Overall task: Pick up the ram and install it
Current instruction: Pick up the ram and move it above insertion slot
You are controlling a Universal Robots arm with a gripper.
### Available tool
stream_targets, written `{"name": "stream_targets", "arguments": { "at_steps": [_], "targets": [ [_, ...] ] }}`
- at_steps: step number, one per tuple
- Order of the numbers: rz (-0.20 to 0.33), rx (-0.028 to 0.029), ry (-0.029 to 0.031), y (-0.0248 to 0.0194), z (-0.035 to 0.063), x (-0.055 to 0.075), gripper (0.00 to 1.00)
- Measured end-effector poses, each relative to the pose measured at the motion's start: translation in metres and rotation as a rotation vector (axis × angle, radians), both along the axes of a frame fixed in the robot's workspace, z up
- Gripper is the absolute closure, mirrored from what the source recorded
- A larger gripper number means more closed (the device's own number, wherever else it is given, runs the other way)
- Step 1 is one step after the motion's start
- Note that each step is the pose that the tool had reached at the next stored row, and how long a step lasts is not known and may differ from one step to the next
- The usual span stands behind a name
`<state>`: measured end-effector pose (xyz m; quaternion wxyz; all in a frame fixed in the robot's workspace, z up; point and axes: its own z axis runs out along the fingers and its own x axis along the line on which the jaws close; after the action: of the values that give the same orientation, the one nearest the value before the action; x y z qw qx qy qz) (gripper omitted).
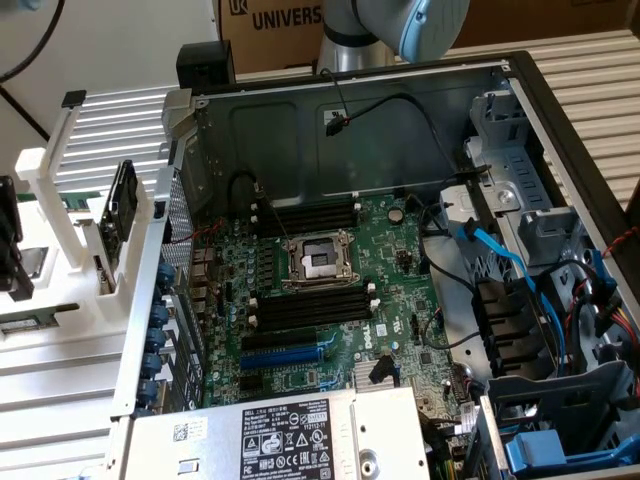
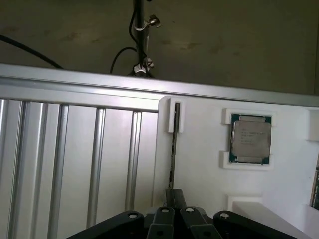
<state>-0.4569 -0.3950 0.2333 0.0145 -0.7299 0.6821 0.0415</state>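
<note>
Barely visible edge-on, the ram (image 2: 173, 154) shows as one thin dark line on the white tray (image 2: 199, 164). Its far end sits in a white clip (image 2: 174, 117) and its near end is hidden behind the gripper (image 2: 174, 195), whose jaws are pressed together; whether they pinch the stick is unclear. One processor chip (image 2: 250, 139) lies near it. In the open computer case (image 1: 300, 130), two banks of black memory slots (image 1: 305, 215) flank one socket (image 1: 318, 262); the arm (image 1: 400, 25) is cut off above
</note>
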Motion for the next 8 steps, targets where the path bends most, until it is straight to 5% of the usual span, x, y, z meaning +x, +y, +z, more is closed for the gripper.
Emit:
{"name": "stream_targets", "arguments": {
  "at_steps": [8],
  "targets": [
    [0.004, 0.0002, -0.0005, 0.0001, -0.0013, 0.0001, 0.90]
  ]
}}
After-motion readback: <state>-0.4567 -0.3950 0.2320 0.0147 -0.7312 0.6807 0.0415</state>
